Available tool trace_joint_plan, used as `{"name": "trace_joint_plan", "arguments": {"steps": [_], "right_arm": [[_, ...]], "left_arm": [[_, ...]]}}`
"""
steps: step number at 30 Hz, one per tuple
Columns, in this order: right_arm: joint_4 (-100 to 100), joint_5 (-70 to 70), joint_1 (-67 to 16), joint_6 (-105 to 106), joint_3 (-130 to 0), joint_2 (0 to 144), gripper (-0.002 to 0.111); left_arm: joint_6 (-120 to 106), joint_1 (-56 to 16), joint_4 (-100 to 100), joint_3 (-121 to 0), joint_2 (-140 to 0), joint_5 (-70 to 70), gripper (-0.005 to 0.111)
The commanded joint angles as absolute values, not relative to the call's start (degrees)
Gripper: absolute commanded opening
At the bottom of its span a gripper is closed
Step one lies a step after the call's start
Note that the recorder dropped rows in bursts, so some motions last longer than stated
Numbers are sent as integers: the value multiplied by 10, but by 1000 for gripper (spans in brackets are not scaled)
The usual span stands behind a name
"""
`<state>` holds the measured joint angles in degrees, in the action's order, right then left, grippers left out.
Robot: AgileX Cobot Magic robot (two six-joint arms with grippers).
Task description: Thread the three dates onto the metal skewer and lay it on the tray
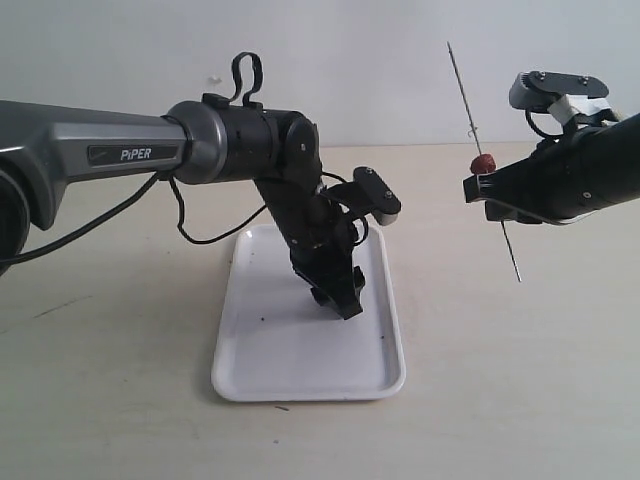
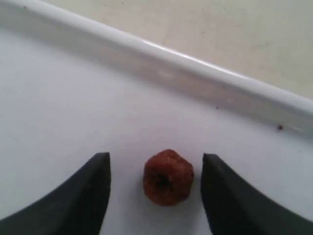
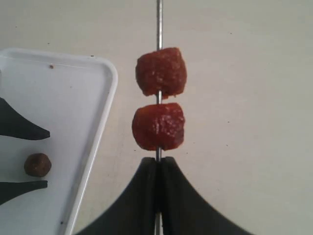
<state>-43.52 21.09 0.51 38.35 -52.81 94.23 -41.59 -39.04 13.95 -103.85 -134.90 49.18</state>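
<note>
1. The left gripper is hanging low over the tray, its jaws standing wide apart and gripping nothing.
2. A loose date is lying on the tray floor directly between its fingers. A gap is showing on each side, so neither finger is touching it, and it is sitting closer to one finger than to the other.
3. The tray's raised rim is running past a little way beyond this gripper's fingertips.
4. The right gripper is pinching the metal skewer, with its fingers pressing tightly together around the thin rod. It is hovering above the table, off to the side of the tray.
5. Two dates are sitting threaded on the rod just past its fingertips. The nearer date is almost touching them, and the farther date is sitting just beyond it, with a sliver of bare rod showing between.
6. In the exterior view the skewer is standing nearly upright and leaning slightly. Its long bare end is rising above the right gripper and a shorter end is poking out below.
</note>
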Motion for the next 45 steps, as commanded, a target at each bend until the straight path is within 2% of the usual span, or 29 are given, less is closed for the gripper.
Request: {"name": "trace_joint_plan", "arguments": {"steps": [1,14,20,45], "right_arm": [[-436,211,7,388,-529,940,0],[-436,211,7,388,-529,940,0],[-436,211,7,388,-529,940,0],[-433,224,7,414,-529,940,0]], "left_arm": [[-411,-394,145,-1039,-1347,495,54],[-411,-394,141,-1039,-1363,500,53],[-413,-394,141,-1039,-1363,503,35],[-397,-384,157,-1039,-1356,533,32]]}}
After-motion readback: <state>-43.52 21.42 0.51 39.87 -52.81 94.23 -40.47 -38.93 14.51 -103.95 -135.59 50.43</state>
